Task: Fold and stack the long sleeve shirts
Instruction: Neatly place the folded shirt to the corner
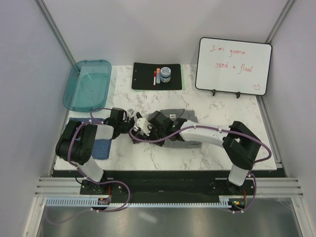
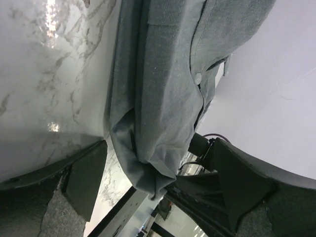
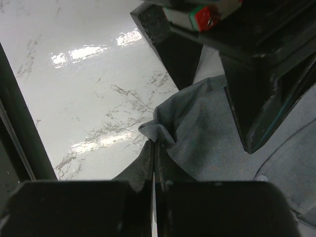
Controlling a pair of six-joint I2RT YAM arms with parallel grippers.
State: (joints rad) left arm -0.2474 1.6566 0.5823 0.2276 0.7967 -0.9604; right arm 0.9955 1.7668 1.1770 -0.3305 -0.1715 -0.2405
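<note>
right gripper (image 3: 154,153): pressed together, pinching grey shirt (image 3: 207,123) edge
left gripper (image 2: 160,182): spread, shirt's bunched end between its fingers
tip: close left first, then lift evenly

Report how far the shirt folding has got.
Done: the blue shirt seems folded at the left of the table. In hand: the right gripper is shut on a grey shirt corner; the left gripper is open astride that shirt. Left: finishing the grey fold, stacking.

Both arms bend inward and meet near the middle. The left claw (image 2: 158,187) is spread wide. The right claw (image 3: 154,157) is pinched tight on a fold of the grey shirt (image 3: 197,133).
</note>
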